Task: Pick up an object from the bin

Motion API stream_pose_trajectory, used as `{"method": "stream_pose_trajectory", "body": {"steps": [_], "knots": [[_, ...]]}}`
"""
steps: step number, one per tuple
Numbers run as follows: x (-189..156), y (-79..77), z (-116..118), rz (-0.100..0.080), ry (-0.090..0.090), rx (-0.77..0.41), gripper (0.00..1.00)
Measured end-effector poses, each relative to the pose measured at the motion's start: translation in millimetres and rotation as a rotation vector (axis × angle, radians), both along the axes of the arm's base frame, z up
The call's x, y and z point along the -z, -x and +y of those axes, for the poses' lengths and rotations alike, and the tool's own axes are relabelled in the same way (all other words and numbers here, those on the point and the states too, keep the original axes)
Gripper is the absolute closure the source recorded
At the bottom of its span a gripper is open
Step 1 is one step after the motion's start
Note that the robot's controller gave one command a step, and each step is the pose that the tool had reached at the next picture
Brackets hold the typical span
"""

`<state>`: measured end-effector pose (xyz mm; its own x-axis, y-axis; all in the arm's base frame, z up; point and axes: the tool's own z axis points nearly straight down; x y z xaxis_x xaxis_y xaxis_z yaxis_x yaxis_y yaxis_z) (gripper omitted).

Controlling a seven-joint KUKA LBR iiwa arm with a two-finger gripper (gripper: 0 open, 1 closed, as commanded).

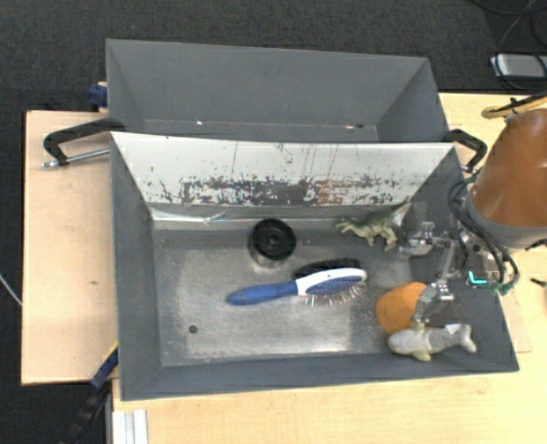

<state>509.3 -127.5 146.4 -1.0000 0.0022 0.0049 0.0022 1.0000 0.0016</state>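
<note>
Bin (134, 276) seen from above, with the arm (518, 183) entering from the right. The tool (433, 296) hangs low in the bin's front right part, its tip just beside the right edge of an orange ball (398, 309); how far it is open cannot be told, and nothing is seen in its hold. A grey toy (430, 341) lies just in front of the ball, near the front wall. A green dinosaur (373, 230) rests against the back wall. A blue brush (296, 289) lies mid-floor, bristles towards the ball. A black disc (273, 239) sits behind the brush, well apart from the tool.
</note>
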Motion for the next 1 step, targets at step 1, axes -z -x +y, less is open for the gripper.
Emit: {"method": "stream_pose_trajectory", "body": {"steps": [1], "knots": [[71.8,7.9,-15.7,-0.025,0.0,0.142,0.0]]}}
